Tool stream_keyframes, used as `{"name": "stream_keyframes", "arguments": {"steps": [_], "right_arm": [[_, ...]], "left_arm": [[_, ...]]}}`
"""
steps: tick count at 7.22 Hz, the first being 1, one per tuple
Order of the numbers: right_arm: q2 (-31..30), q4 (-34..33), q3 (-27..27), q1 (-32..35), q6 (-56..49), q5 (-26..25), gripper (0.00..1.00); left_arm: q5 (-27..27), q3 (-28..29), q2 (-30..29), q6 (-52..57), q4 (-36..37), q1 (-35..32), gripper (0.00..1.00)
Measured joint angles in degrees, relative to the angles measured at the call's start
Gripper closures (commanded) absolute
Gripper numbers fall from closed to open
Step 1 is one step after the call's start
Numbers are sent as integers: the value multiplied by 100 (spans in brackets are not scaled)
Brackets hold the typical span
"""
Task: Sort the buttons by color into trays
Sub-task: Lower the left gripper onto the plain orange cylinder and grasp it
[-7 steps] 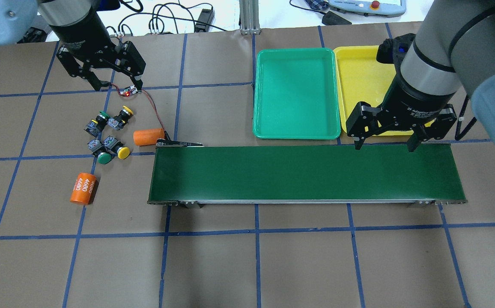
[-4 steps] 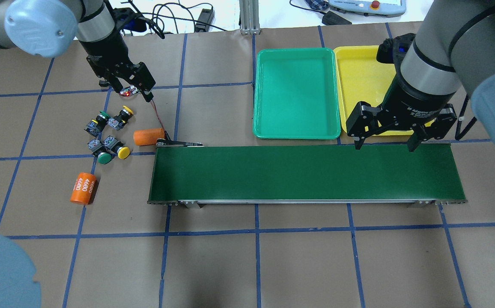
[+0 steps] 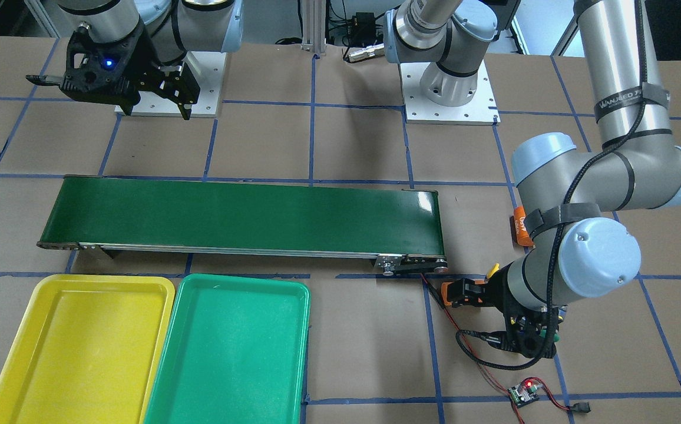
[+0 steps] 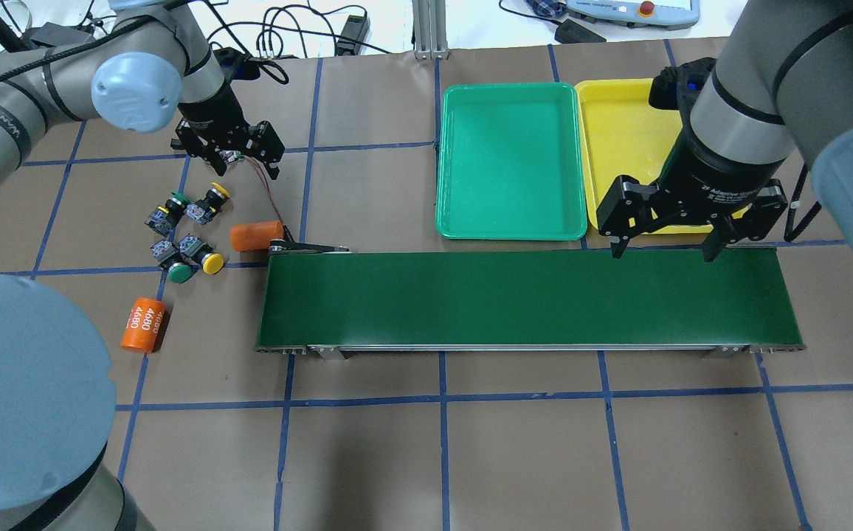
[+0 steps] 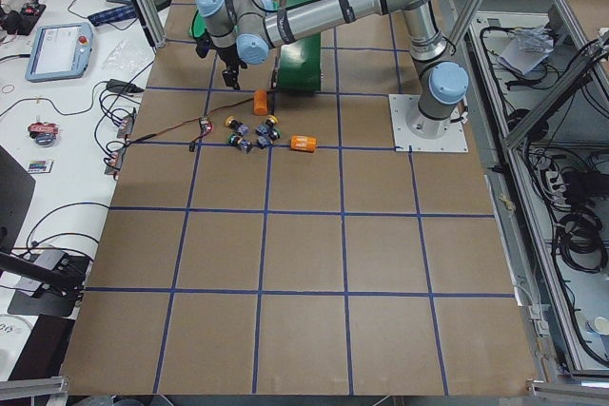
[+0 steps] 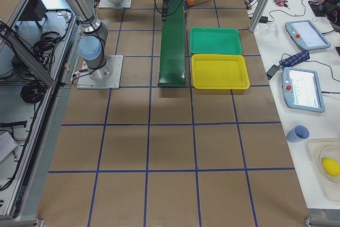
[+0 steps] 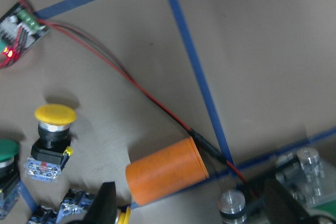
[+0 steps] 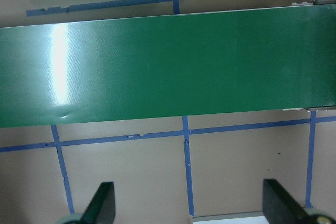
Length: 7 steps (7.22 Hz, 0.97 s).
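Buttons (image 4: 212,262) lie clustered near the left end effector (image 4: 240,162), spread wide and empty.

A: Belt?
B: Dark-green belt (image 4: 530,299), lengthwise on the brown, blue-taped table (image 4: 530,450).
A: Loose items?
B: Plain cylinder (image 4: 255,236), orange, on its side just beside the belt's end. 4680 cylinder (image 4: 144,324) well apart. Small board (image 7: 20,29), red light on; its wires (image 7: 131,85) run to the belt's end.
A: Side bench?
B: Near pendant (image 6: 303,90), far pendant (image 6: 304,34), blue cup (image 6: 299,133)
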Motion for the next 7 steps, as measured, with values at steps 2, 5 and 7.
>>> {"name": "stream_keyframes", "arguments": {"steps": [2,5,7], "right_arm": [[0,0,0,0,2,0,0],[0,6,0,0,2,-4,0],[0,5,0,0,4,-1,0]], "left_arm": [[-20,-387,-221,-957,346,158,0],[-37,-694,-303,-1206,526,191,0],[-141,-774,-309,-1099,525,174,0]]}}
